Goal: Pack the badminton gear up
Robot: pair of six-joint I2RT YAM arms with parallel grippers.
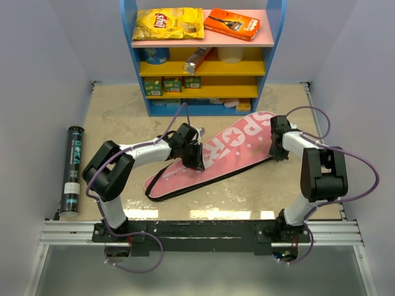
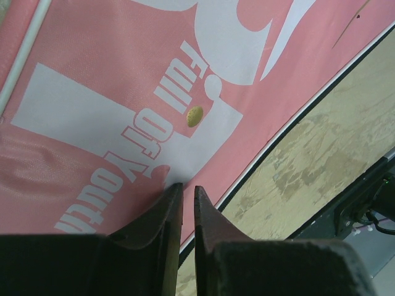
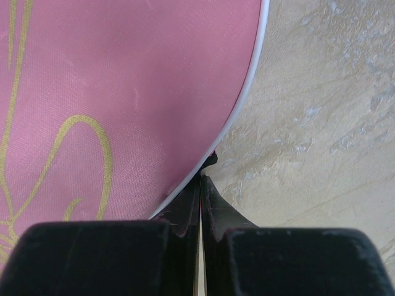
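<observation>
The pink racket-shaped bag (image 1: pixel 231 148) lettered SPORT lies flat and slantwise on the table. It also shows in the left wrist view (image 2: pixel 111 74) and the right wrist view (image 3: pixel 92 80). My left gripper (image 1: pixel 196 163) rests on the bag's middle near its front edge, its jaws nearly together with nothing between them (image 2: pixel 188 188). My right gripper (image 1: pixel 279 152) is at the bag's wide right end, shut on a small black zip pull (image 3: pixel 212 159) at the white-piped rim (image 3: pixel 202 179). The long black tube (image 1: pixel 73 169) lies at the far left. Rackets and shuttlecock are out of view.
A blue and yellow shelf unit (image 1: pixel 203 65) stands at the back, with the yellow crisp packet (image 1: pixel 168 23) and the orange box (image 1: pixel 231 23) on top. A small tan speck (image 2: pixel 195 116) sits on the bag. A metal rail (image 1: pixel 197 231) runs along the near edge.
</observation>
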